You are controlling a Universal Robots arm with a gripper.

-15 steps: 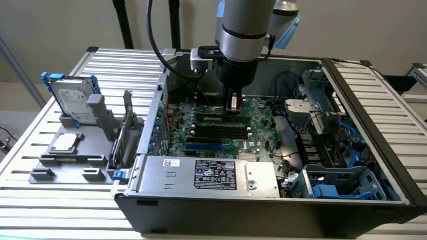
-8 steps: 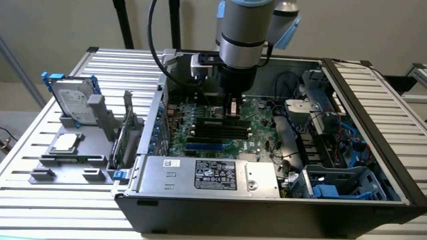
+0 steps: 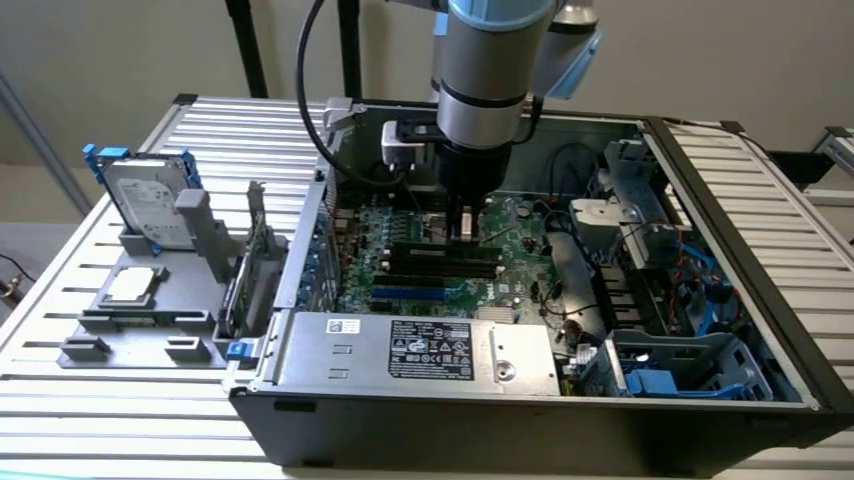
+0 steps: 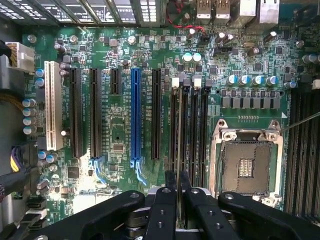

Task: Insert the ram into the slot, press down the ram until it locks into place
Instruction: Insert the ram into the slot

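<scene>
Ram [image 4: 179,150]: edge-on from the wrist, a thin line running along the bank of slots [image 4: 192,140], upright over the motherboard [image 4: 120,130].
Jaws: clamped on the ram, a finger [image 4: 162,210] either side of its upper edge.
Arm [image 3: 494,60]: pointing straight down into the open case [image 3: 747,250], which sits on the counter [image 3: 120,420].
Line-up: the ram is over the slots farthest from the CPU socket [image 4: 246,167]; which one exactly, can't tell.
Seating: looks not yet locked. Whether the lower edge touches a slot or hangs just above is hidden.
Risk, offset: a small sideways error puts the edge on a slot wall or between two slots, and a push would then load the board, not the slot.
Risk, tilt: if one end enters first, one latch [image 4: 175,82] may catch and the far one stay open.
Risk, keying: the notch is out of sight; a reversed stick would jam under pressure.
Risk, slip: with a thin board in a narrow grip, a hard press could slide it up between the fingers.
</scene>
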